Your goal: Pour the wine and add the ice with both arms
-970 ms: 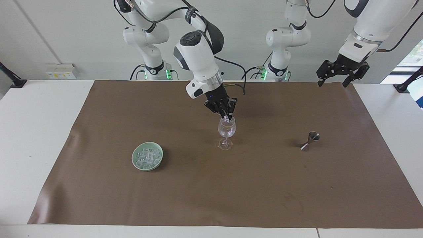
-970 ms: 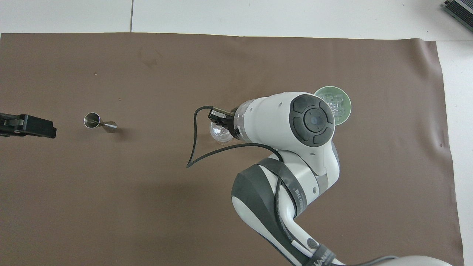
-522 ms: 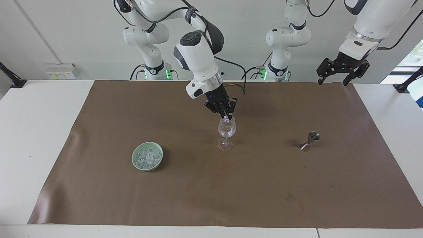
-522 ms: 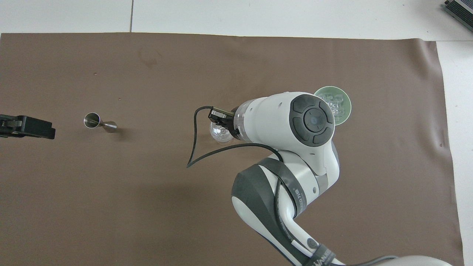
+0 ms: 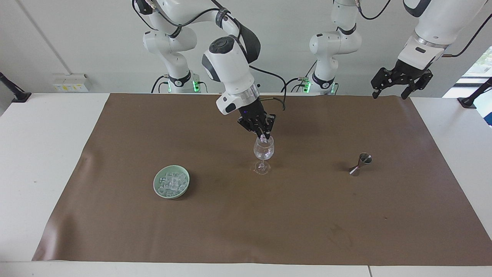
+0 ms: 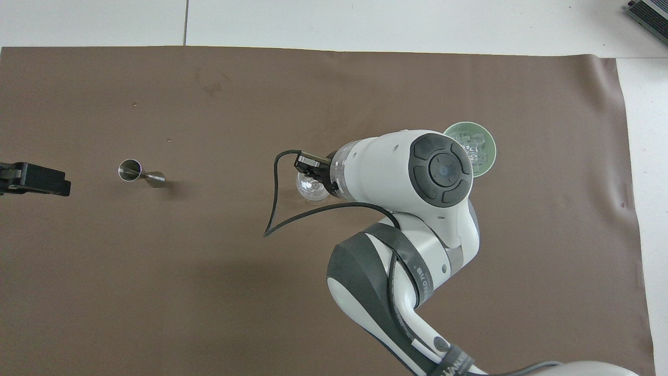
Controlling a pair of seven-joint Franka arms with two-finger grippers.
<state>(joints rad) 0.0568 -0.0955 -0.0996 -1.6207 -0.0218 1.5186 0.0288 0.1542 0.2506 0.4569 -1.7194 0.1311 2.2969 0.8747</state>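
A clear wine glass stands mid-mat, and in the overhead view the glass is partly covered by the right arm's wrist. My right gripper hangs at the glass's rim, shut on a small clear ice cube. More ice is heaped in a pale green dish toward the right arm's end of the table. The dish also shows from overhead. My left gripper is open and raised over the mat's edge at its own end, holding nothing. Wine is out of view.
A steel jigger stands on the brown mat toward the left arm's end, seen from overhead as the jigger. A black cable loops from the right wrist above the mat.
The left gripper has drifted up and a little outward toward its own end of the table. The right gripper stays at the glass's rim with the cube.
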